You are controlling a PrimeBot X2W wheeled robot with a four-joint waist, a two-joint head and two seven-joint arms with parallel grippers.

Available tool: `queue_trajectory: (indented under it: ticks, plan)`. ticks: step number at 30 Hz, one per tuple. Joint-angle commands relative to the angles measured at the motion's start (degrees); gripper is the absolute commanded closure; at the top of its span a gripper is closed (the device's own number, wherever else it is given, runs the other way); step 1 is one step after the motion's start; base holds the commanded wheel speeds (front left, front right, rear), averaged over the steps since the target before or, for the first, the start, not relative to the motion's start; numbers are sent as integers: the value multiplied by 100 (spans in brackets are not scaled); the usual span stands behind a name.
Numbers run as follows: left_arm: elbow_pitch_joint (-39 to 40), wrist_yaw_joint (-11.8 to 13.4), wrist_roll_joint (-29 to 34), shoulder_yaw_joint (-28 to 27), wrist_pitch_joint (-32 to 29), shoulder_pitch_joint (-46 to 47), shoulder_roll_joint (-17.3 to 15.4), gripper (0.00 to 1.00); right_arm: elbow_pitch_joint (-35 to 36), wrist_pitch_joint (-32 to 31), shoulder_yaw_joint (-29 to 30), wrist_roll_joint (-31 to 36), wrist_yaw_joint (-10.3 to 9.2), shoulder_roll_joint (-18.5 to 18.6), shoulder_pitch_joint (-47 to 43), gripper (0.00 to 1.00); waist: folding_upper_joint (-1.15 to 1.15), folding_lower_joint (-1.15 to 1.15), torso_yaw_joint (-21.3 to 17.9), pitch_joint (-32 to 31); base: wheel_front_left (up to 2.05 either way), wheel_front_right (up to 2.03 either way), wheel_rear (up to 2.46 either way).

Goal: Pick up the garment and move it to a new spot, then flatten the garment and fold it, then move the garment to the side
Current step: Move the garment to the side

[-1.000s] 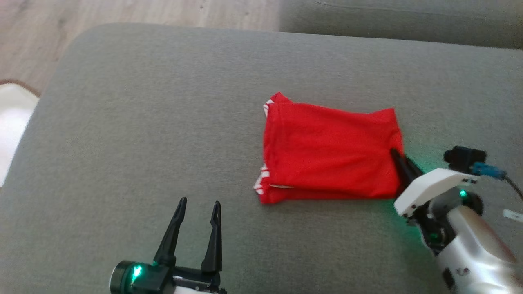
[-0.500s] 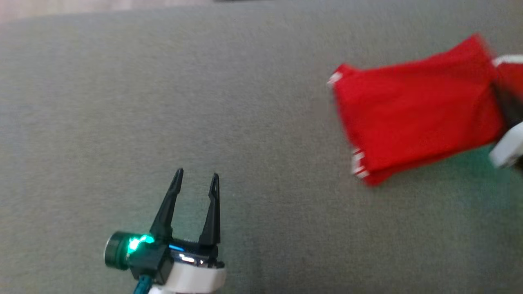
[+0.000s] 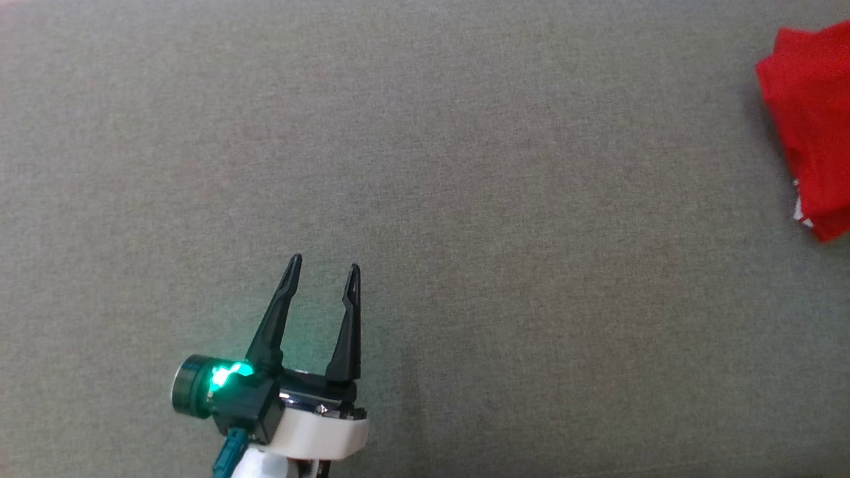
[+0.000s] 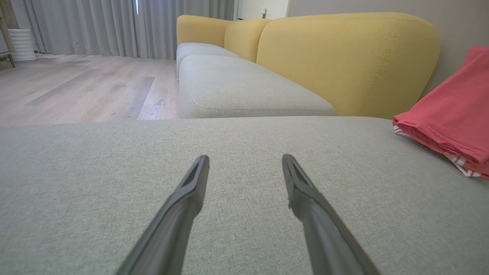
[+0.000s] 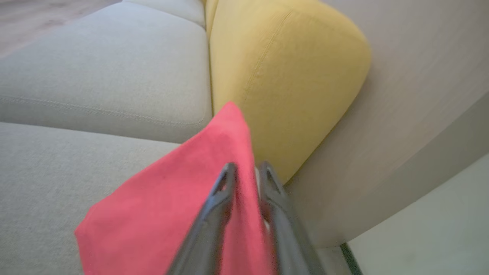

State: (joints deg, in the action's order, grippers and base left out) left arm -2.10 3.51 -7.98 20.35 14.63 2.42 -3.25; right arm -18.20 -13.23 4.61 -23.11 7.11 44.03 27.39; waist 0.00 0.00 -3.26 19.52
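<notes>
Garment, folded, rests far right on the sofa cushion, pinched by the right claw. The left claw is spread, empty. Seemingly the final side-move; next: release, withdraw.

This is a home, in a living room. There is a big sofa with soft grey seats and fat yellow backs. Beside the sofa is a pale wood floor. Long grey curtains hang down to the floor at the far side of the room. A plain wall stands right behind the yellow backs.
</notes>
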Motion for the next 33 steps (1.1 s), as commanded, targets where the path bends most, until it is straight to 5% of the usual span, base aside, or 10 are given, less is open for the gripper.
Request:
queue_trajectory:
  ticks: [1,8,16,25,29,33]
  plan:
    - [132,2,8,-150,37,116,37,0,266,-3,184,242,37,117,-149,0,0,0,21,-60,0,0,0]
    - [27,-18,-2,-114,37,58,37,0,767,3,334,1003,37,-1028,-714,0,0,0,153,-416,0,0,0]
    - [-84,-9,-120,-183,37,-241,37,0,830,379,-337,1193,37,-2425,-1668,0,0,0,521,-1172,0,0,0]
    - [-247,-7,-312,-369,37,-876,37,0,-244,2238,-1400,1235,37,-3717,-2299,0,0,0,868,-1988,0,0,0]
    - [-198,-9,-342,-480,37,-1103,37,0,-315,2794,-1352,1361,37,-3974,-2592,0,0,0,903,-2198,0,0,0]
    - [-131,-23,-351,-598,37,-1278,37,0,746,2819,-947,1577,37,-4085,-3197,0,0,0,914,-2351,0,0,0]
